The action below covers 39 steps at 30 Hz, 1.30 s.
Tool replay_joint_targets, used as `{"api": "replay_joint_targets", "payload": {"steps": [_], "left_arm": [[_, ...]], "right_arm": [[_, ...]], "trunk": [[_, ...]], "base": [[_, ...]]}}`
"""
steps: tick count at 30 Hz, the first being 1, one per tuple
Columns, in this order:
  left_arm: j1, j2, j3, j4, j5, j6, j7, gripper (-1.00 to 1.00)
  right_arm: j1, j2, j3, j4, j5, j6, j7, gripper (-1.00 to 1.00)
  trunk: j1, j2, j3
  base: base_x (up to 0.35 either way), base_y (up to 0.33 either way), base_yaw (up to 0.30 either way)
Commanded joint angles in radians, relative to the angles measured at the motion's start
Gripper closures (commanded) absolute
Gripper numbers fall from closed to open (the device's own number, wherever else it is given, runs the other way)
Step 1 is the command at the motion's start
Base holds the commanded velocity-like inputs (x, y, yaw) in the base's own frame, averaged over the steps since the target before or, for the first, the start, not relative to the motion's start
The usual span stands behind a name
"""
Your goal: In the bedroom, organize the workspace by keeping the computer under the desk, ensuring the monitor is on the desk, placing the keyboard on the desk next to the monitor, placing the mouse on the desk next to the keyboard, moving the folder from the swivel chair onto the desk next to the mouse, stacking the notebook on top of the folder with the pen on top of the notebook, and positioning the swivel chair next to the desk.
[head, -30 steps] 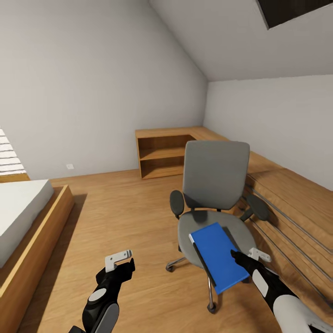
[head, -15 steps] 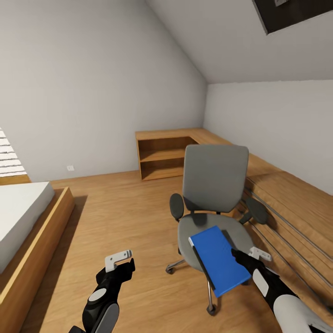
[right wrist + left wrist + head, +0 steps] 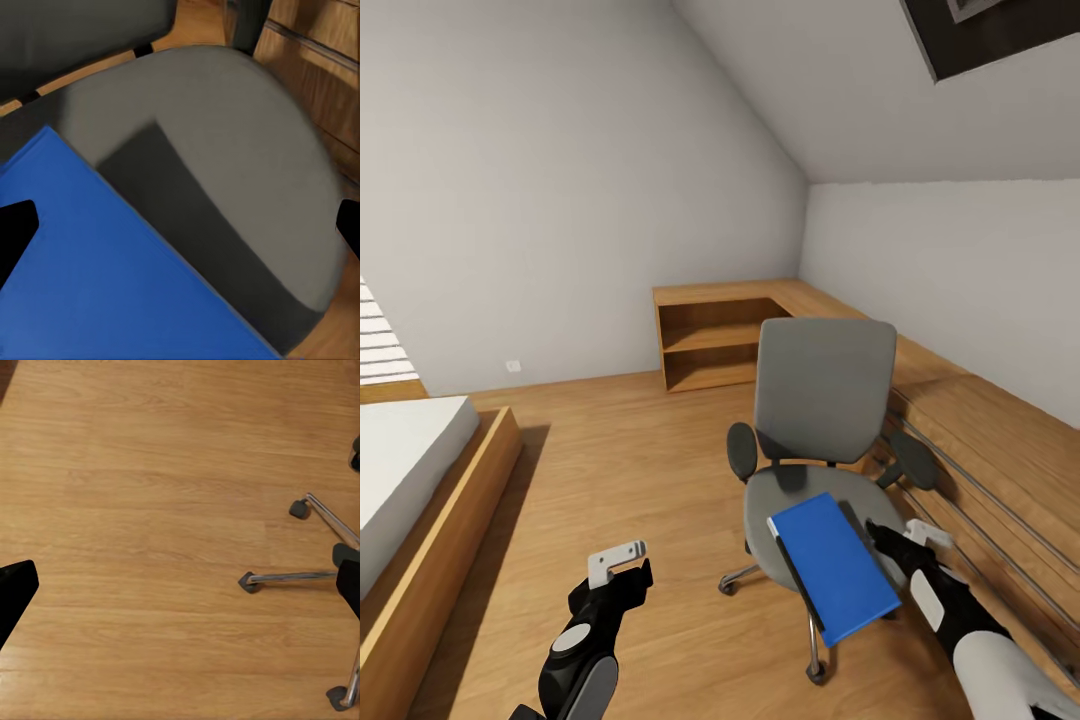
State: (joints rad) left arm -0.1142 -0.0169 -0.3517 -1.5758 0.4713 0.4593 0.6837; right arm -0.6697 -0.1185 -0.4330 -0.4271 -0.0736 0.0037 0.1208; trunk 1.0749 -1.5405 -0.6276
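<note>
Right gripper (image 3: 890, 540) just right of folder (image 3: 830, 565) edge; contact unclear.

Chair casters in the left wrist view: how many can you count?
4. One at the end of the upper chrome leg, one at the tip of the middle leg, one in the corner, one near the hub. Others may be outside the picture.

Light wood floor (image 3: 630, 450) across the room. Low wooden bed frame (image 3: 435, 540) with white mattress (image 3: 400, 460) at left. Open wooden shelf unit (image 3: 710, 340) against far wall, running into a long low wood cabinet (image 3: 980, 440) along right wall. Dark skylight (image 3: 1000, 30) in sloped ceiling.
</note>
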Motion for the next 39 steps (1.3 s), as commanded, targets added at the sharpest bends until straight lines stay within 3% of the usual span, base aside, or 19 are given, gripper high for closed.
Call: {"api": "replay_joint_targets", "payload": {"steps": [1, 6, 11, 15, 20, 26, 39], "left_arm": [[-0.001, 0.000, -0.001, -0.001, 0.007, 0.002, 0.008, -1.00], [-0.001, 0.000, -0.002, -0.001, 0.007, 0.002, 0.008, -1.00], [-0.001, 0.000, -0.003, -0.001, 0.007, 0.002, 0.008, -1.00], [-0.001, 0.000, -0.003, 0.002, 0.007, 0.002, 0.008, -1.00], [-0.001, 0.000, -0.003, 0.003, 0.006, 0.002, 0.008, -1.00], [-0.001, 0.000, -0.003, 0.003, 0.006, 0.002, 0.008, -1.00], [-0.001, 0.000, -0.002, 0.003, 0.007, 0.002, 0.008, -1.00]], "right_arm": [[0.000, 0.000, -0.006, -0.011, -0.008, 0.001, 0.008, -1.00], [0.009, 0.010, -0.007, -0.131, -0.008, 0.002, 0.008, -1.00], [0.068, 0.052, -0.007, -0.292, -0.007, 0.022, 0.006, -1.00], [0.132, 0.082, -0.007, -0.425, -0.007, 0.085, 0.005, -1.00], [0.195, 0.101, -0.007, -0.571, -0.015, 0.202, 0.008, -1.00], [0.225, 0.125, -0.007, -0.633, -0.019, 0.259, 0.015, -1.00], [0.234, 0.150, -0.002, -0.664, -0.020, 0.276, 0.021, -1.00]], "trunk": [[0.000, -0.001, -0.001], [0.000, -0.001, -0.001], [0.000, -0.001, -0.001], [0.000, -0.001, -0.001], [0.000, -0.001, -0.001], [0.000, -0.001, -0.001], [0.000, -0.001, -0.001]], "base": [[0.000, 0.000, 0.000], [0.000, 0.000, 0.000], [0.000, 0.000, 0.000], [0.000, 0.000, 0.000], [0.000, 0.000, 0.000], [0.000, 0.000, 0.000], [0.000, 0.000, 0.000]]}}
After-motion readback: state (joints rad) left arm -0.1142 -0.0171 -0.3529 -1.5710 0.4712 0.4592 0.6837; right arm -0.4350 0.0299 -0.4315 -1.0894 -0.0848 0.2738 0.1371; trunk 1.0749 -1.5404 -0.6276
